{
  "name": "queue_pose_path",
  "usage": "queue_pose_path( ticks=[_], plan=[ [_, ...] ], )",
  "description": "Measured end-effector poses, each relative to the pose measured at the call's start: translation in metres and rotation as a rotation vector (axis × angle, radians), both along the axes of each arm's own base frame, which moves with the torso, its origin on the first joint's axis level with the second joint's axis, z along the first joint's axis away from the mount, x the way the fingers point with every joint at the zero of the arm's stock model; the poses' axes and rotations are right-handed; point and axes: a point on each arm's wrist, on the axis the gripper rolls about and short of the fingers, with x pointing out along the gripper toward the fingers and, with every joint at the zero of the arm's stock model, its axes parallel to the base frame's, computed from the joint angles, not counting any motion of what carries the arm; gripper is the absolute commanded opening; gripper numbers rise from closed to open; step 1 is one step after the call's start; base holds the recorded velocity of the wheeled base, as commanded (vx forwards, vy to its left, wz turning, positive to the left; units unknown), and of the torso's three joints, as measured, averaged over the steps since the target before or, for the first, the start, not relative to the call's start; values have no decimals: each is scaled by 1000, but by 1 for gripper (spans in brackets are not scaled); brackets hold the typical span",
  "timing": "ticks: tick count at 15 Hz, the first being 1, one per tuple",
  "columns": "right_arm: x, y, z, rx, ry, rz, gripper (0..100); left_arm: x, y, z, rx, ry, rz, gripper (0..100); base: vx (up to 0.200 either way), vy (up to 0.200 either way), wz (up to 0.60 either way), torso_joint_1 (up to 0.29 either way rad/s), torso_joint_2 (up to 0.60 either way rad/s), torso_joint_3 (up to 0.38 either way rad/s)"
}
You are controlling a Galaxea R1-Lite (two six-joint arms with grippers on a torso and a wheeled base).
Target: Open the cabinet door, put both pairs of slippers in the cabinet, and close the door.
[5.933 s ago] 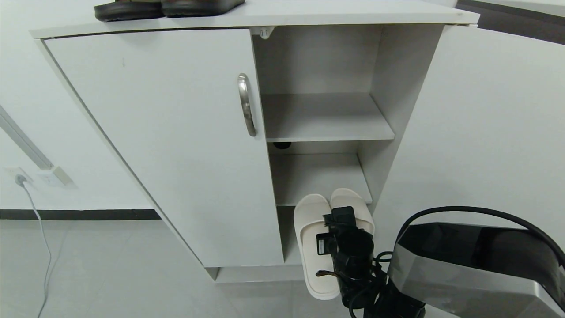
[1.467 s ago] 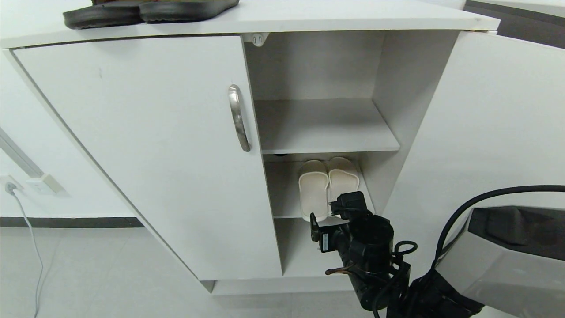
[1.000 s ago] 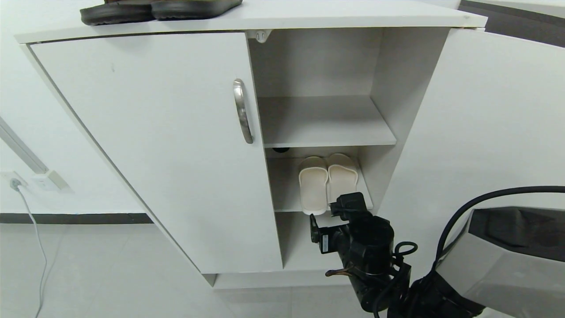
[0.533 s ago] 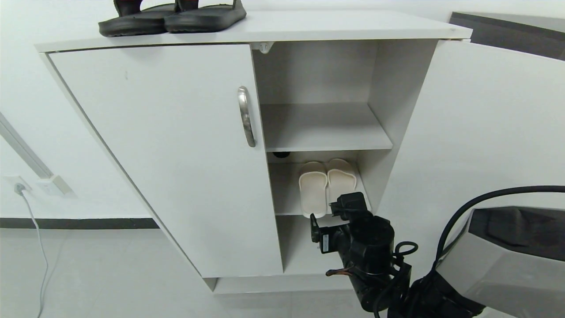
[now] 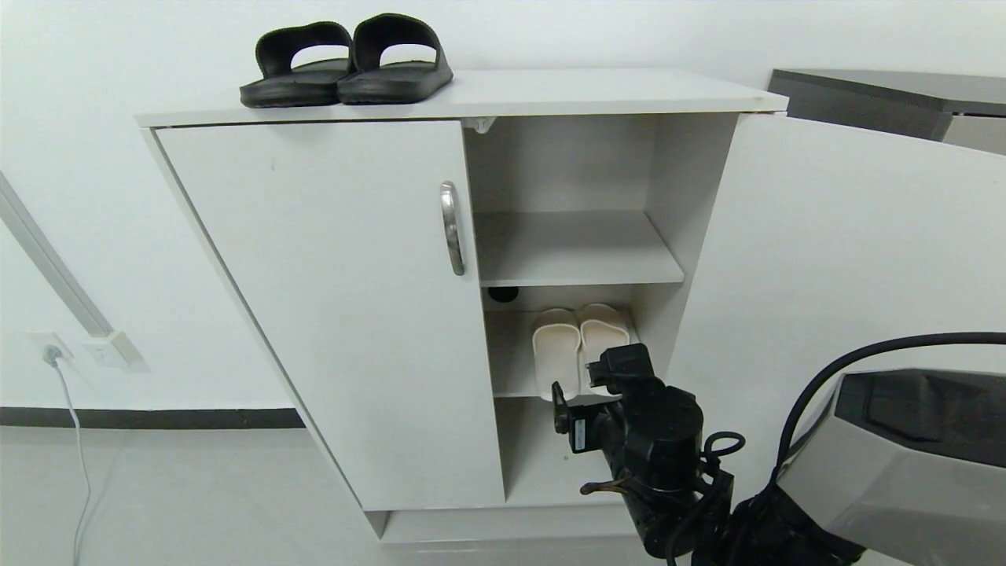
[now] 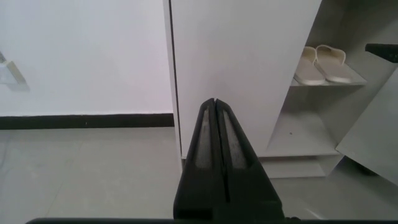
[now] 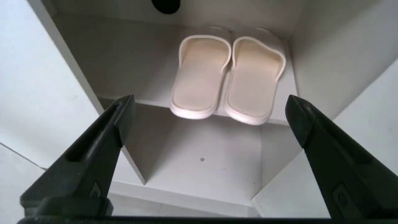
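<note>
1. Tiled floor [image 5: 157, 487] up front, white wall behind. Cabinet [image 5: 314, 314] stands against the wall, left door closed, right door [image 5: 833, 259] swung wide.
2. Left jaws: pressed shut, nothing held, low and facing the closed left door.
3. Right jaws: spread wide, nothing held, just outside the open bay and facing the middle shelf [image 5: 509, 354]. Not touching the slippers.
4. White slippers [image 5: 581, 346]: side by side on the middle shelf, toes inward, heels at the front edge. Pair one looks done.
5. Upper shelf [image 5: 574, 251]: likely the easiest target for pair two.
6. Black slippers [image 5: 346, 63]: side by side and touching on the cabinet top, above the closed left door. Not yet in the cabinet.
7. Step in hand, my read: between pairs, with the black pair next.
8. Next move needs:
   - Raise an arm to top height.
   - Pinch both black slippers together where they meet.
   - Carry them out past the top's front lip, then down into the open bay.
   - Swing the right door closed afterwards. Its handle can't be made out from here.
</note>
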Motion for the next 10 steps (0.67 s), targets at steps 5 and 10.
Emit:
queue_pose_path(
  ticks=[5,10],
  plan=[
    [-2,-1,-1,-6,-4,2,100,0,0,0,-6,0,1,0,0,0,0,0,0,0],
    [-1,-1,-2,-10,-4,0,100,0,0,0,-6,0,1,0,0,200,0,8,1,6]
  ],
)
